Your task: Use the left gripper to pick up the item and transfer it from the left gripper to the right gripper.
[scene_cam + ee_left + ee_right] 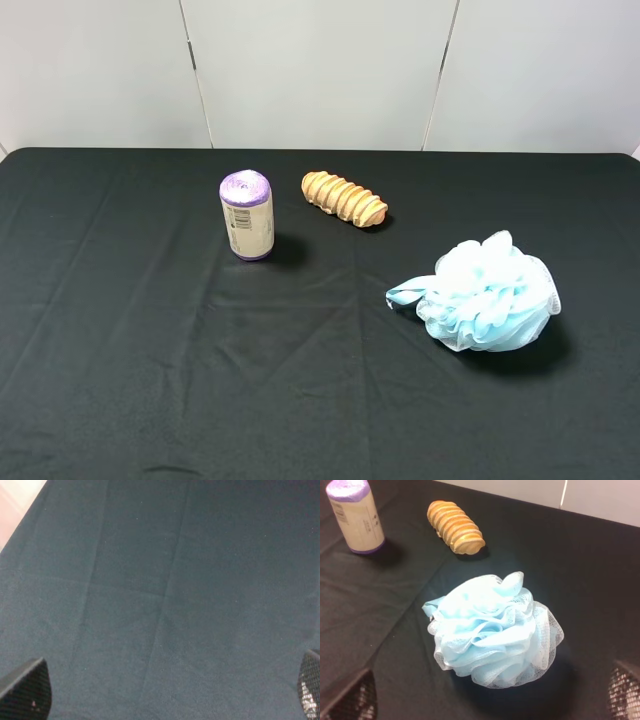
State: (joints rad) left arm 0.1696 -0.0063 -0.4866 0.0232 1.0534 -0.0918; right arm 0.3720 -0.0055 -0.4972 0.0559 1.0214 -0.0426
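Blue pouf [490, 292] on black cloth [150, 350], purple-topped roll [247, 215] beyond

You've got a table w/ black cloth [130, 380], creased. On it: blue-white pouf [490, 292] at right, purple-topped roll [247, 216] upright near centre, ridged pastry lying just beside it.

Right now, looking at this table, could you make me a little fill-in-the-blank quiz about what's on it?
1. The fluffy bath pouf is pale ____ and white.
2. The roll standing upright has a ____ top.
3. The ridged pastry lies ____ the roll and the pouf.
4. Everything rests on a ____ cloth.

Missing words: blue; purple; between; black
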